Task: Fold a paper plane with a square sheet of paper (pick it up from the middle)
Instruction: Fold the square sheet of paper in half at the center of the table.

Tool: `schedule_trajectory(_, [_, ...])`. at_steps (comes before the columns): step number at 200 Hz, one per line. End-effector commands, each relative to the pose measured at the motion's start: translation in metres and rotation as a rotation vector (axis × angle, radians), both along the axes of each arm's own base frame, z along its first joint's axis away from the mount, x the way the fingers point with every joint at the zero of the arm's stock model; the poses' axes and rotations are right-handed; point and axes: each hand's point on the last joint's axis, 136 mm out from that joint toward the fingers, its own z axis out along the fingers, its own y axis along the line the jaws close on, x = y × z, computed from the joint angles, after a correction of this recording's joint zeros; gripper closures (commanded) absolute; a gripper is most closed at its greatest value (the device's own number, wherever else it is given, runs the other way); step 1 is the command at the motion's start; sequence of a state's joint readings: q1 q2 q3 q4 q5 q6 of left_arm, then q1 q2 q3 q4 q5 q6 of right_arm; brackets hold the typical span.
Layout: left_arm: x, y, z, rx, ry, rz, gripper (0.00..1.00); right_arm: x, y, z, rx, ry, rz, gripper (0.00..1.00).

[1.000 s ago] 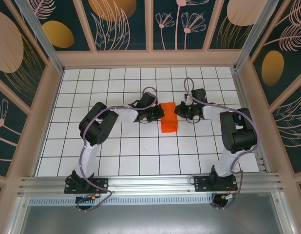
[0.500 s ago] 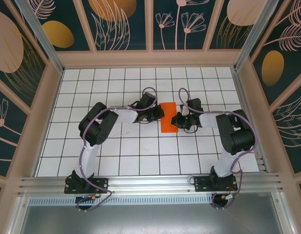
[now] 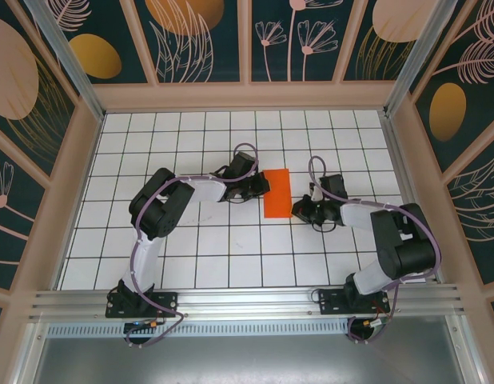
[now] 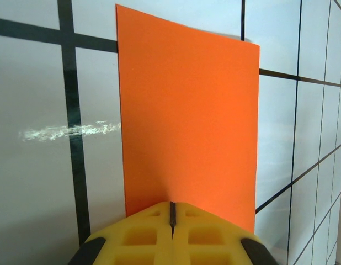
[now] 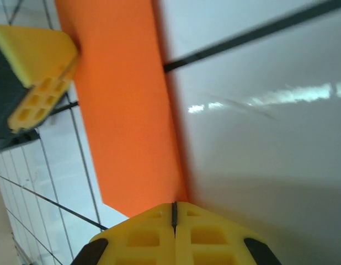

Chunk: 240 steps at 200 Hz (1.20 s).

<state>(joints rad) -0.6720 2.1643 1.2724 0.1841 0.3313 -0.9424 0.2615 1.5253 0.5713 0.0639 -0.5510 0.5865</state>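
Top external — arms (image 3: 163,206) bent twd sheet (image 3: 276,193)

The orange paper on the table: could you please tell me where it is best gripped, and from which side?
Probably the orange paper at the middle of its right long edge, coming in low from the right: it lies flat and thin, and that edge casts a shadow, so seems slightly lifted.
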Motion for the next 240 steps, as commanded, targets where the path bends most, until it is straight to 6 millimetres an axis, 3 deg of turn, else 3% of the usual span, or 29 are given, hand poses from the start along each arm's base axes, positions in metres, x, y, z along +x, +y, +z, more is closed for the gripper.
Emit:
schedule_trajectory(1, [-0.053,0.076,-0.112,0.362,0.234,0.047,1.00,0.027,0.013,0.028,0.044,-0.071,0.014,1.00])
schedule_trajectory(31, [-0.053,0.075,-0.110,0.360,0.233,0.045,1.00,0.039,0.026,0.012,0.037,-0.036,0.045,1.00])
schedule_trajectory(58, [-0.053,0.075,-0.109,0.360,0.231,0.045,1.00,0.034,0.031,-0.004,0.026,0.007,0.068,1.00])
schedule_trajectory(84, [-0.053,0.075,-0.110,0.360,0.232,0.045,1.00,0.015,0.025,-0.020,0.004,0.061,0.061,1.00])
schedule_trajectory(121, [-0.053,0.075,-0.110,0.361,0.230,0.047,1.00,-0.029,0.005,-0.039,-0.042,0.151,0.016,1.00])
schedule_trajectory(152, [-0.052,0.075,-0.108,0.359,0.226,0.046,1.00,-0.050,-0.010,-0.039,-0.089,0.163,-0.005,1.00])
schedule_trajectory(178, [-0.048,0.070,-0.102,0.348,0.208,0.031,1.00,-0.036,-0.011,-0.020,-0.099,0.098,0.002,1.00])
schedule_trajectory(201, [-0.033,0.054,-0.075,0.298,0.140,-0.011,1.00,-0.009,-0.007,0.010,-0.103,-0.001,-0.001,1.00])
schedule_trajectory(224, [-0.010,0.031,-0.021,0.217,0.026,-0.042,1.00,0.014,-0.004,0.030,-0.136,-0.072,-0.009,1.00])
schedule_trajectory(240, [0.005,0.019,0.018,0.163,-0.050,-0.043,0.96,0.024,0.002,0.030,-0.167,-0.090,0.003,1.00])
